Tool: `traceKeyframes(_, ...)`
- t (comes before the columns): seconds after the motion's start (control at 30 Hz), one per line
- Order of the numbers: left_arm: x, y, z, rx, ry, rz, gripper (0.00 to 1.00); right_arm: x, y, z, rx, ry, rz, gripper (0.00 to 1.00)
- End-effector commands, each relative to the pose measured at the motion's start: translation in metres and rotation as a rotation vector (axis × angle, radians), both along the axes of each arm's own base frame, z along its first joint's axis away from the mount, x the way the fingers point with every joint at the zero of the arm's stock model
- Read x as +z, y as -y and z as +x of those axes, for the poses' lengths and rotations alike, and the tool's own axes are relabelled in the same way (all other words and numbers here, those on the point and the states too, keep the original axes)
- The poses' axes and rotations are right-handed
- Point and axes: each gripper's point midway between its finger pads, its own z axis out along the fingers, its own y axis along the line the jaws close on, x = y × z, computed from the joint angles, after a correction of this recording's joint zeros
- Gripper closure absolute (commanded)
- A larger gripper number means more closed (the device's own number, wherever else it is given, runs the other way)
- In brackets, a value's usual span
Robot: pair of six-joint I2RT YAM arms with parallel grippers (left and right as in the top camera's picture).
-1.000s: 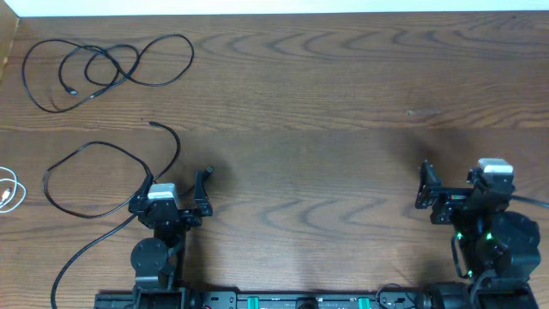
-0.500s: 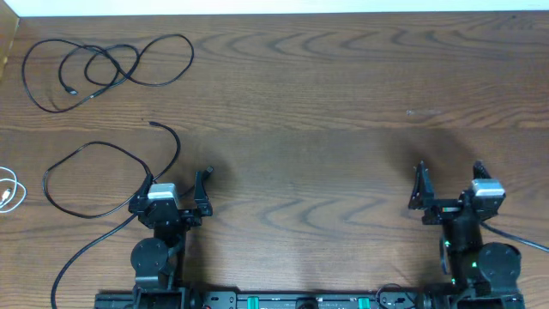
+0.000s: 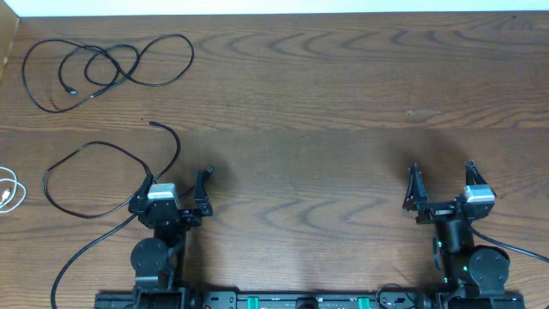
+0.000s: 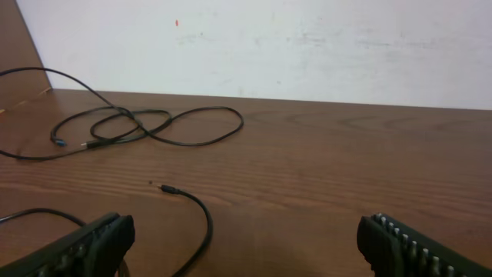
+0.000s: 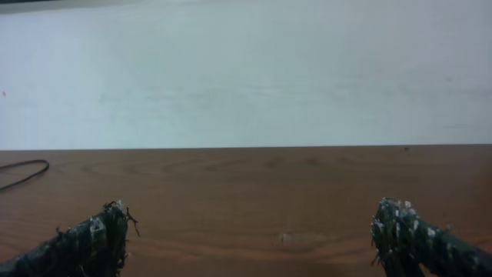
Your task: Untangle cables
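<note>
Down at the near edge, the left gripper (image 3: 176, 182) sits with its jaws spread wide and nothing between them. The right gripper (image 3: 442, 174) on the other side matches it, fingers well apart and empty too. Right by the left gripper runs the first black cable (image 3: 178, 148): one strand passes its outer finger (touching or just beside, hard to call from overhead), a big loop swings out to the left, and a tail trails towards the near edge. Its plug end (image 4: 165, 188) lies on the table (image 3: 326, 103) ahead of the open fingers in the left wrist view. Over at the left edge, the white cable (image 3: 9, 193) peeks in, coiled. Further back, in the far left corner, the second black cable (image 3: 120, 73) lies in loops crossing one another, well apart from the other two
</note>
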Motion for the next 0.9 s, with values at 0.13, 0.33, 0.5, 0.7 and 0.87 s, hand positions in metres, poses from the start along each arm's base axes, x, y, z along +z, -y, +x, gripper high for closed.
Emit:
traceKeyframes(0.13,-0.017,-0.005,-0.001,0.027,-0.052,0.009,0.02,-0.022,0.001,0.004,-0.005,-0.023,-0.014,0.01)
traceKeyframes(0.33,-0.017,-0.005,-0.001,0.027,-0.052,0.009,0.02,-0.045,0.004,0.004,-0.022,-0.118,-0.031,0.01)
traceKeyframes(0.5,-0.017,-0.005,-0.001,0.027,-0.052,0.009,0.02,-0.052,0.004,0.004,-0.021,-0.141,-0.079,0.01)
traceKeyframes(0.7,-0.017,-0.005,-0.001,0.027,-0.052,0.009,0.02,-0.052,0.006,0.004,-0.033,-0.143,-0.087,0.01)
traceKeyframes(0.87,-0.017,-0.005,-0.001,0.027,-0.052,0.009,0.02,-0.053,0.007,0.004,-0.037,-0.143,-0.109,0.01)
